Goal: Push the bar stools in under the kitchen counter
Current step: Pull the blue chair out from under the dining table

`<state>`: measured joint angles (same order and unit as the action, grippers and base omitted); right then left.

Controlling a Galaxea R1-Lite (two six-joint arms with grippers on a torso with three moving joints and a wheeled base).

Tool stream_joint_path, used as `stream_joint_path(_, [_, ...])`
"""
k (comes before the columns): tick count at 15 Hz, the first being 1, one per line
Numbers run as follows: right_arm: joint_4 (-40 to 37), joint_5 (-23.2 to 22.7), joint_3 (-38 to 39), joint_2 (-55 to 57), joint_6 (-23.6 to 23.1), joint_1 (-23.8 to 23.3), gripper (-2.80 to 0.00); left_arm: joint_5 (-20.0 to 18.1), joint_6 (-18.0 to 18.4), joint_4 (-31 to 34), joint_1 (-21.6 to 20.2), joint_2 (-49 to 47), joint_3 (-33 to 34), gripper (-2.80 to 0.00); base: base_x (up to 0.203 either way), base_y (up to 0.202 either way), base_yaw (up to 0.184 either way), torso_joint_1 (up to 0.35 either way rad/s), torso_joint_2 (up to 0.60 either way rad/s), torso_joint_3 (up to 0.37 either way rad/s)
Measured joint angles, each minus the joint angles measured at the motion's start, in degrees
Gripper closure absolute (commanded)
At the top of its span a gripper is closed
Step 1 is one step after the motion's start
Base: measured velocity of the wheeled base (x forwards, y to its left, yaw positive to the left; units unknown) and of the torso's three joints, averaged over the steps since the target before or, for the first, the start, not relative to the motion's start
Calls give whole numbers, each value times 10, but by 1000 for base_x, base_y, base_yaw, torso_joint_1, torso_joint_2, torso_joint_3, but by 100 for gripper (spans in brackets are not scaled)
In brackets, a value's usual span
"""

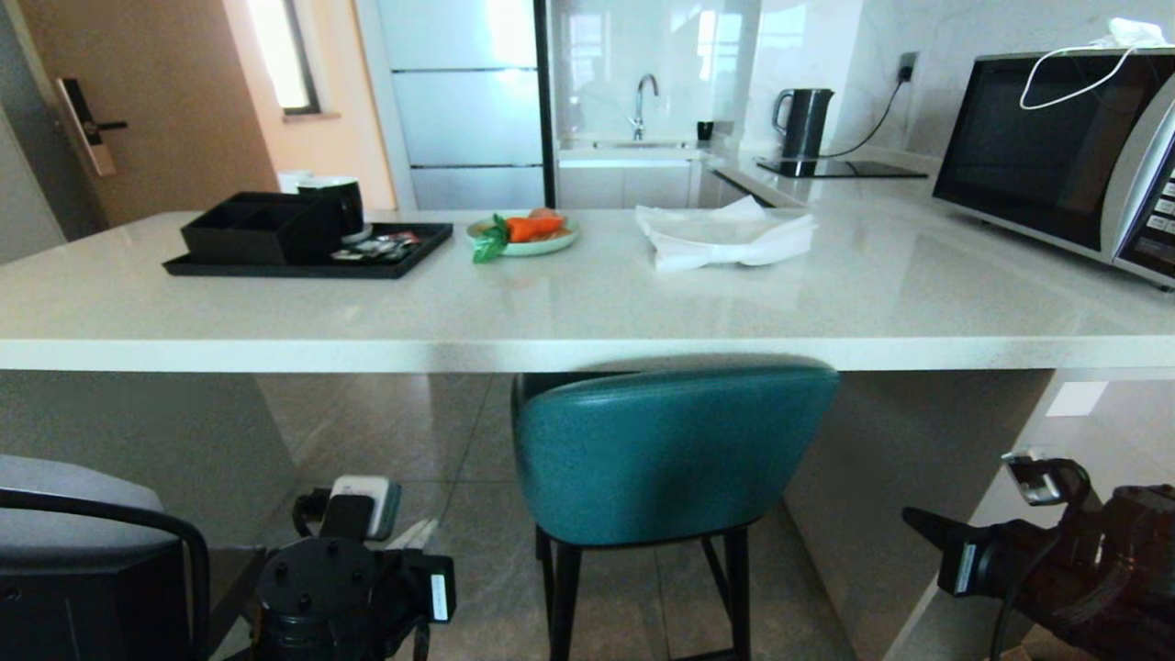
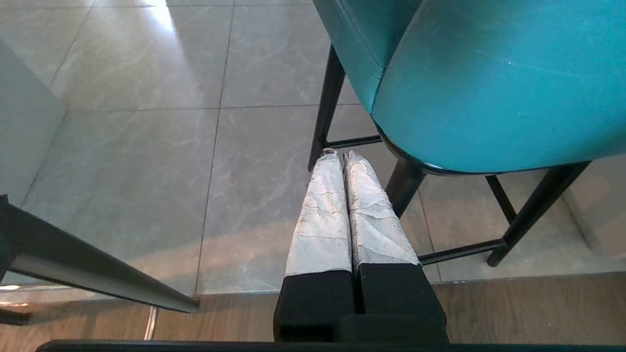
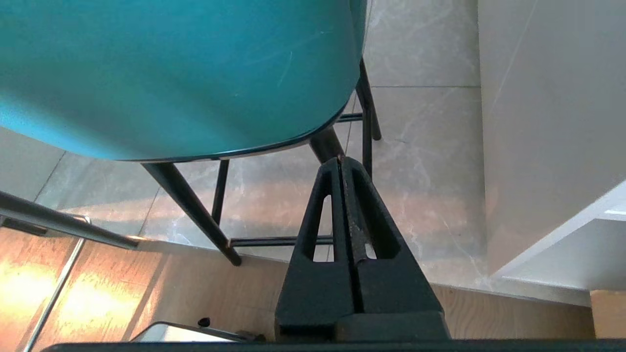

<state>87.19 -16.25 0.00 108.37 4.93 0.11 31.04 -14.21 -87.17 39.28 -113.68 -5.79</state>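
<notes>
Teal stool [image 1: 670, 450] tucked under the kitchen counter's white surface [image 1: 587, 312] — left gripper [image 2: 341, 155] and right gripper [image 3: 340, 159] flank it, jaws pressed together, holding nothing.

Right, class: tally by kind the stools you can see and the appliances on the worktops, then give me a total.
Stools: 2, the teal stool at the kitchen counter and the grey stool at the robot's left
Microwaves: 1, the microwave on the counter
Kettles: 1, the kettle on the far worktop
Total: 4
</notes>
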Motion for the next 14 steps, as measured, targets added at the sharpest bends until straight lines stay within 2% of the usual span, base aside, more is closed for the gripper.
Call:
stream_joint_path(3, [0, 1, 0, -7, 0, 0, 0, 0, 0, 0, 2, 4, 0, 0, 0, 0, 0, -48, 123, 84])
stream_joint_path(12, [0, 0, 0, -18, 0, 12, 0, -1, 0, 0, 3, 18, 1, 0, 0, 0, 0, -135, 424, 287])
stream_joint_path(14, [0, 1, 0, -20, 0, 12, 0, -1, 1, 0, 3, 23, -1, 0, 0, 0, 0, -44, 180, 127])
